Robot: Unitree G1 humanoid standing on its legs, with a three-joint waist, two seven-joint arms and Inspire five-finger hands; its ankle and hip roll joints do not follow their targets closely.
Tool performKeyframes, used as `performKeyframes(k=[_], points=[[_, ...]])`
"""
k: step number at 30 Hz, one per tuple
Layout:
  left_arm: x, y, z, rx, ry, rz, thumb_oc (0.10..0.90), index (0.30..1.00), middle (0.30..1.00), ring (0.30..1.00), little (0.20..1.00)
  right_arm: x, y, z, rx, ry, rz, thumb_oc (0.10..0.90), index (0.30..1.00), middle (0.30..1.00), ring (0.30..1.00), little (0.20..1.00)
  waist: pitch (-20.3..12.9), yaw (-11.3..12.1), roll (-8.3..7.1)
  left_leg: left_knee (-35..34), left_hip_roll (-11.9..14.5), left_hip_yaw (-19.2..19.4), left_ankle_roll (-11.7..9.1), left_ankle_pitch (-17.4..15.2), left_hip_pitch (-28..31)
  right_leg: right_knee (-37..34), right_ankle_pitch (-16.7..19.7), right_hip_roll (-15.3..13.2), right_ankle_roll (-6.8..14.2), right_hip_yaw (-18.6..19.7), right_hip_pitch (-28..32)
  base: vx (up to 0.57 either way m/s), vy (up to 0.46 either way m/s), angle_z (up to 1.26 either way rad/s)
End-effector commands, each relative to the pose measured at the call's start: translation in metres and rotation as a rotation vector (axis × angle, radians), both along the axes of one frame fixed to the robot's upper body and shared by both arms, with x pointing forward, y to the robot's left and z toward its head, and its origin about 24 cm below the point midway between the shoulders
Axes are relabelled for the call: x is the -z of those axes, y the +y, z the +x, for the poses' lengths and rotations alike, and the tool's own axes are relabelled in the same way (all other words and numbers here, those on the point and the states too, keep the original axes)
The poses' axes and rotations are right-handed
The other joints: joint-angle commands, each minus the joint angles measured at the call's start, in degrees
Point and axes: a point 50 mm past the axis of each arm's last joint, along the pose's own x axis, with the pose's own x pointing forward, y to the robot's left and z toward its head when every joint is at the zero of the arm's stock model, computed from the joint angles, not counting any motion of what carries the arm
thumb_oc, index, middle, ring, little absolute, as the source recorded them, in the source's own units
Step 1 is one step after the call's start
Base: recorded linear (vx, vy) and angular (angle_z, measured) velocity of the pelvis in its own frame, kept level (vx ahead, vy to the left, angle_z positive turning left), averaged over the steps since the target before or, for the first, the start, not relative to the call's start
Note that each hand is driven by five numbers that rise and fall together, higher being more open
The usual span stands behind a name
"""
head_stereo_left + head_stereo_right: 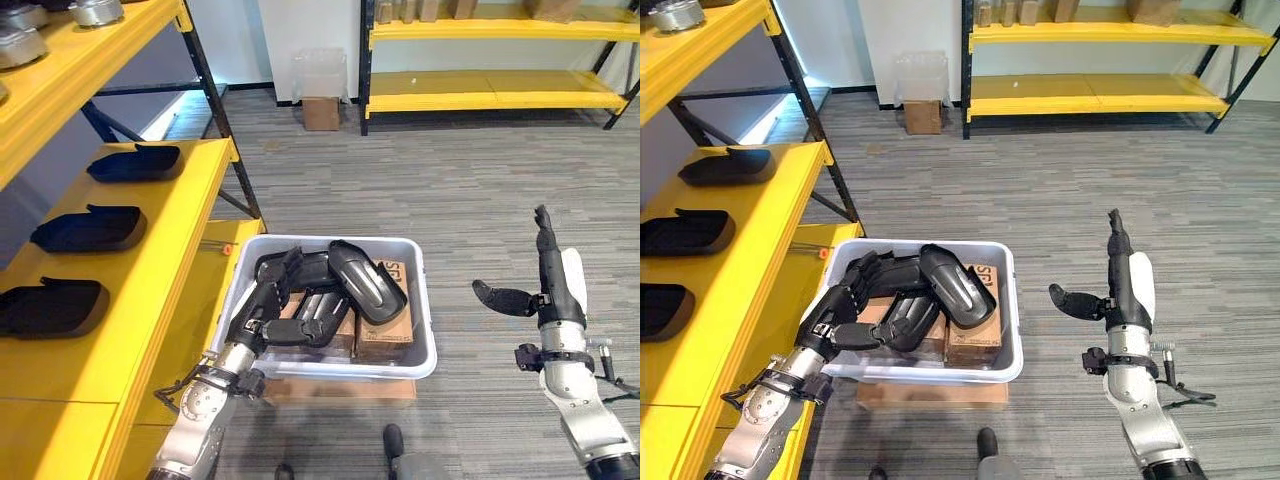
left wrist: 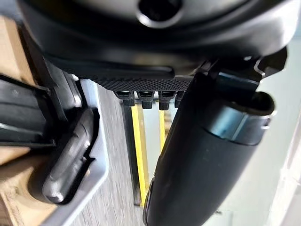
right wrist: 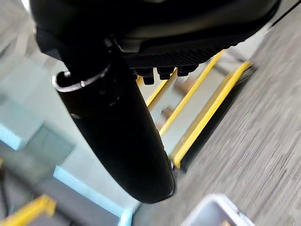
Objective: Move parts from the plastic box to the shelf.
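Inside plastic box (image 1: pixel 425 330), black parts (image 1: pixel 365 280) rest on cardboard boxes (image 1: pixel 385 335).

A storeroom: yellow steel shelving (image 1: pixel 480 98) (parts on it), grey carpet (image 1: pixel 480 190).

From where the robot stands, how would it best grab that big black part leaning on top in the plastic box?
Probably by the raised upper end of the black part, coming from above. It lies tilted on the pile in the plastic box, so that end stands free. The left hand is already above the box.
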Motion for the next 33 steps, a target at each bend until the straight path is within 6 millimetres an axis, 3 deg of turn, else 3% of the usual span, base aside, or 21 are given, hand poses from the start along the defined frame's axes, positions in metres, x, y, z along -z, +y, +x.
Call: performKeyframes(k=[1, 3, 5, 7, 9, 12, 18, 19, 20, 23, 29, 33], points=[[-0.056, -0.005, 0.023, 0.084, -0.254, -0.075, 0.9, 1.0, 1.0, 1.0, 1.0, -0.075, 0.024, 0.008, -0.14, -0.34, -0.137, 0.9, 1.0, 1.0, 1.0, 1.0, -2.39, -0.46, -3.48, 9.15, 2.01, 10.32, -0.65, -3.04, -2.3, 4.42, -9.46, -5.4, -0.1, -6.21, 3.06, 0.01, -0.12, 0.94], [-0.055, -0.009, 0.027, 0.09, -0.248, -0.091, 0.9, 1.0, 1.0, 1.0, 1.0, -0.081, 0.027, 0.01, -0.159, -0.35, -0.177, 0.9, 1.0, 1.0, 1.0, 1.0, -2.18, -0.36, -2.88, 7.57, 2.02, 9.57, -1.33, -0.41, -4.71, 3.51, -9.03, -5.23, -0.31, -7.24, 3.42, 0.03, 0.0, 1.48], [-0.052, -0.009, 0.024, 0.077, -0.242, -0.084, 0.9, 1.0, 1.0, 1.0, 1.0, -0.088, 0.04, 0.018, -0.225, -0.358, -0.229, 0.9, 1.0, 1.0, 1.0, 1.0, -1.95, 1.14, -2.15, 3.84, 1.47, 4.7, -2.17, 2.02, -5.87, 2.98, -9.34, -5.06, -0.09, -6.14, 3.78, 0.14, 0.091, 0.77], [-0.047, 0.001, 0.016, 0.041, -0.226, -0.066, 0.9, 1.0, 1.0, 1.0, 1.0, -0.094, 0.051, 0.025, -0.303, -0.356, -0.255, 0.9, 1.0, 1.0, 1.0, 1.0, -1.77, 3.17, -1.62, 2.88, 0.84, 0.91, -1.54, 1.49, -5.3, 3.95, -10.3, -5.1, -0.54, -5.05, 4.05, 0.22, 0.072, -0.3], [-0.046, 0.005, 0.015, 0.022, -0.221, -0.064, 0.9, 1.0, 1.0, 1.0, 1.0, -0.099, 0.055, 0.028, -0.325, -0.355, -0.251, 0.9, 1.0, 1.0, 1.0, 1.0, -1.74, 3.65, -1.44, 2.9, 0.62, 0.89, -1.46, 1.21, -4.94, 4.27, -10.62, -5.04, -0.72, -5.26, 4.2, 0.17, 0.049, -0.43], [-0.048, 0.015, 0.018, -0.019, -0.23, -0.036, 0.9, 1.0, 1.0, 1.0, 1.0, -0.111, 0.075, 0.036, -0.415, -0.398, -0.336, 0.9, 1.0, 1.0, 1.0, 1.0, -1.1, 4.9, -1.01, 4.19, -0.43, 0.57, -1.17, -0.03, -6.32, 6.28, -11.15, -5.51, -0.22, -5.11, 2.12, 0.06, 0.039, 0.05], [-0.075, 0.016, 0.034, -0.022, -0.356, -0.038, 0.9, 1.0, 1.0, 1.0, 1.0, -0.138, 0.096, 0.053, -0.424, -0.457, -0.464, 0.9, 1.0, 1.0, 1.0, 1.0, 5.0, 6.47, -0.39, 8.46, -2.37, -1.23, -0.21, -1.42, -14.09, 10.98, -12.25, -6.24, -0.28, -4.7, -4.98, -0.15, -0.012, 0.06], [-0.075, 0.016, 0.034, -0.022, -0.36, -0.038, 0.9, 1.0, 1.0, 1.0, 1.0, -0.139, 0.096, 0.054, -0.424, -0.456, -0.469, 0.9, 1.0, 1.0, 1.0, 1.0, 5.08, 6.45, -0.39, 8.71, -2.42, -1.3, -0.18, -1.49, -14.44, 11.21, -12.32, -6.29, -0.3, -4.69, -5.29, -0.26, -0.126, 0.14], [-0.084, 0.014, 0.037, -0.005, -0.399, -0.03, 0.9, 1.0, 1.0, 1.0, 1.0, -0.144, 0.09, 0.064, -0.377, -0.438, -0.51, 0.9, 1.0, 1.0, 1.0, 1.0, 7.68, 7.32, -0.41, 11.37, -3.2, -2.51, 0.33, -1.86, -17.84, 13.63, -12.85, -6.13, -0.82, -4.68, -8.03, -0.16, -0.112, 0.1], [-0.089, 0.012, 0.04, 0.0, -0.415, -0.041, 0.9, 1.0, 1.0, 1.0, 1.0, -0.148, 0.083, 0.071, -0.353, -0.417, -0.525, 0.9, 1.0, 1.0, 1.0, 1.0, 9.17, 7.59, -0.35, 13.13, -3.59, -3.12, 0.63, -2.3, -19.92, 15.23, -13.3, -6.06, -1.15, -4.46, -9.81, -0.11, -0.077, 0.06], [-0.1, 0.002, 0.043, 0.055, -0.444, -0.007, 0.9, 1.0, 1.0, 1.0, 1.0, -0.156, 0.075, 0.072, -0.335, -0.386, -0.562, 0.9, 1.0, 1.0, 1.0, 1.0, 12.7, 7.13, -0.46, 17.0, -4.25, -3.74, 1.2, -3.47, -23.91, 18.77, -14.2, -5.88, -1.64, -3.22, -13.86, -0.09, -0.074, -0.04], [-0.104, -0.003, 0.04, 0.083, -0.464, -0.027, 0.9, 1.0, 1.0, 1.0, 1.0, -0.167, 0.063, 0.074, -0.275, -0.398, -0.582, 0.9, 1.0, 1.0, 1.0, 1.0, 14.26, 6.74, 0.35, 17.57, -4.31, -3.62, 1.22, -3.08, -25.81, 20.22, -14.32, -5.48, -2.17, -2.46, -16.53, -0.08, -0.021, -0.07]])
